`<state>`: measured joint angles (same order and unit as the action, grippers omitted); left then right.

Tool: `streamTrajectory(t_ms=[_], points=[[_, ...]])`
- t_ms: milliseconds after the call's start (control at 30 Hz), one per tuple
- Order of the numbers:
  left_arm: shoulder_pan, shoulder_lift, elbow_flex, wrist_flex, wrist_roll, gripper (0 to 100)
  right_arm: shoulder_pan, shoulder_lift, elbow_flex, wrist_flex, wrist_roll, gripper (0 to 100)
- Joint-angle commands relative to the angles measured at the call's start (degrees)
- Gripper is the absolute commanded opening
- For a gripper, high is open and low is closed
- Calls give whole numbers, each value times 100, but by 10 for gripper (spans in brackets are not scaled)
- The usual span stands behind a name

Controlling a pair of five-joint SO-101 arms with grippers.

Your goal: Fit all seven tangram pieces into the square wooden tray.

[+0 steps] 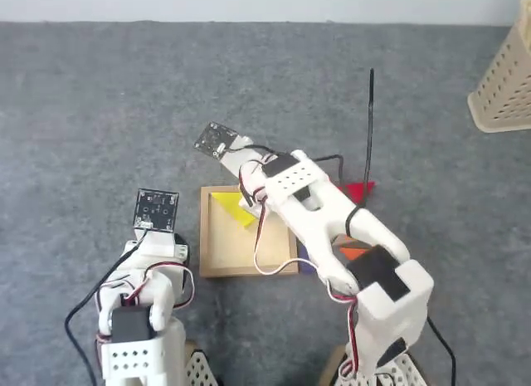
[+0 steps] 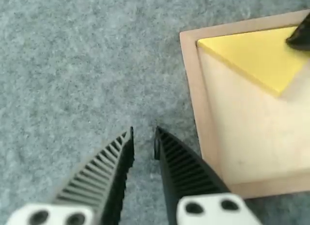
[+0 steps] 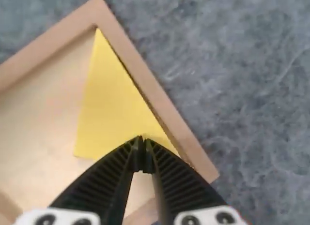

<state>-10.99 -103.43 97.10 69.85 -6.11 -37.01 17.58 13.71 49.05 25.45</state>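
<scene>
On the grey tabletop [image 1: 99, 95] sits the square wooden tray [image 1: 205, 236]. The right end effector [image 3: 141, 143] hangs over it, tips pressed together above the yellow triangle [image 1: 232, 207], which lies in the tray's far corner. The left end effector [image 2: 144, 138], narrowly spread and holding nothing, hovers beside the tray. A red piece [image 1: 358, 191] and an orange piece [image 1: 353, 253] lie outside the tray.

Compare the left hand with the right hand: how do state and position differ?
The left hand has its fingers slightly apart; the right hand has them closed together. The left hand is over the grey carpet beside the tray; the right hand is over the yellow triangle inside the tray. Both have black ridged fingers.
</scene>
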Motion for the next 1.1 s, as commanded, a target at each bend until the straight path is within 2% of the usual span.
streamTrajectory(t_ms=[0,200,367,500,600,867,1067], points=[[18,-132,-48,18,53,72,119,189,-343,92,-62,6],[18,-132,-48,18,53,72,453,136,-484,233,-97,9],[18,-132,-48,18,53,72,778,-787,-501,840,-730,9],[18,-132,-48,18,53,72,989,-1648,0,1095,-1116,9],[18,-132,-48,18,53,72,1068,-1965,589,831,-1204,10],[18,-132,-48,18,53,72,585,-2009,1363,620,-1257,12],[18,-132,-48,18,53,72,391,-2000,1415,611,-1618,125]])
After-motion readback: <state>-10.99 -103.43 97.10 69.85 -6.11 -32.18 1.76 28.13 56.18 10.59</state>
